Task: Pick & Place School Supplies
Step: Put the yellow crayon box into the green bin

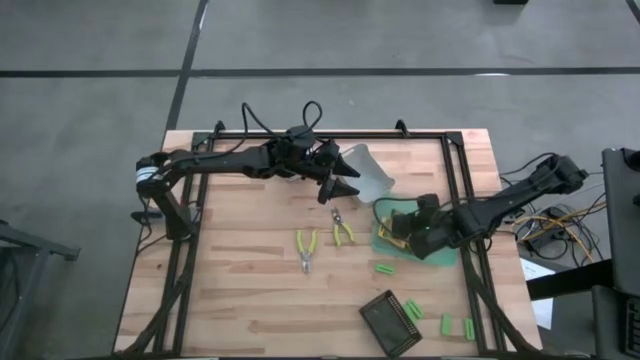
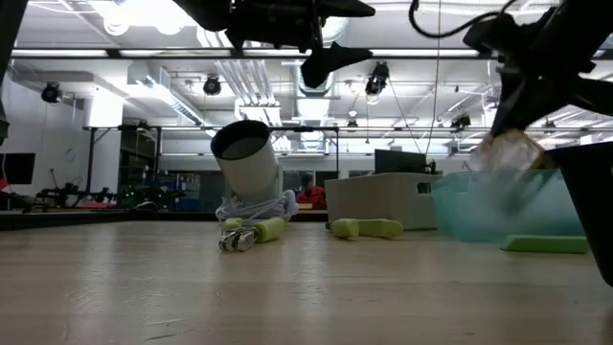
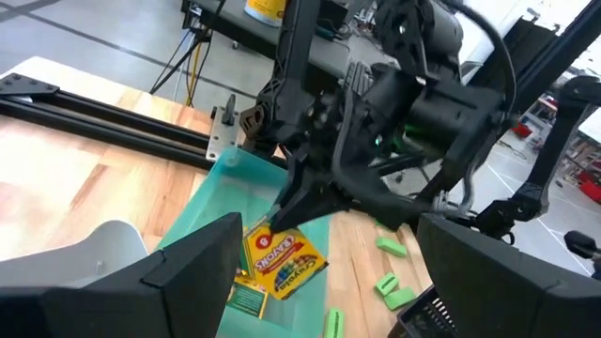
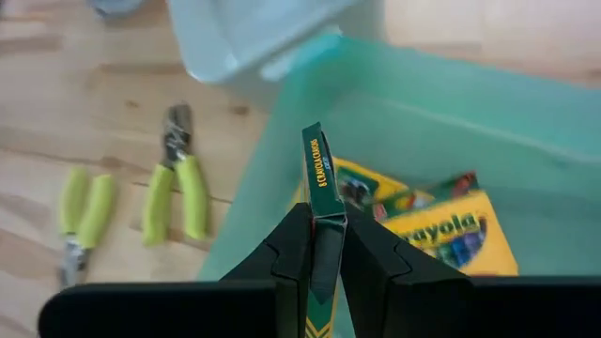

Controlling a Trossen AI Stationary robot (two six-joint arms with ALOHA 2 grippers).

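From above, the green bin (image 1: 405, 228) sits on the wooden table (image 1: 240, 290) with the right gripper (image 1: 402, 232) reaching over it. The left gripper (image 1: 342, 182) hangs beside the grey bin (image 1: 368, 172), just behind the green one, its fingers spread with nothing between them. Two scissor-like tools (image 1: 306, 249) (image 1: 342, 228) lie beside the green bin, and several green blocks (image 1: 384, 268) lie near it, around a dark tray (image 1: 391, 323).

At table height, both tools (image 2: 251, 233) (image 2: 368, 228) rest flat next to the green bin (image 2: 498, 206).

The left wrist camera shows the right gripper (image 3: 282, 214) over the green bin (image 3: 225, 202), holding a yellow crayon pack (image 3: 284, 263) above what is already lying there.

The right wrist camera shows the right gripper (image 4: 325, 252) clamped on the thin edge of a crayon pack (image 4: 320, 202), held upright over the green bin (image 4: 441, 122), where other packs (image 4: 449, 230) lie.

So some packs look sorted; this one is not yet let go, and the tools and blocks are likely still to do.
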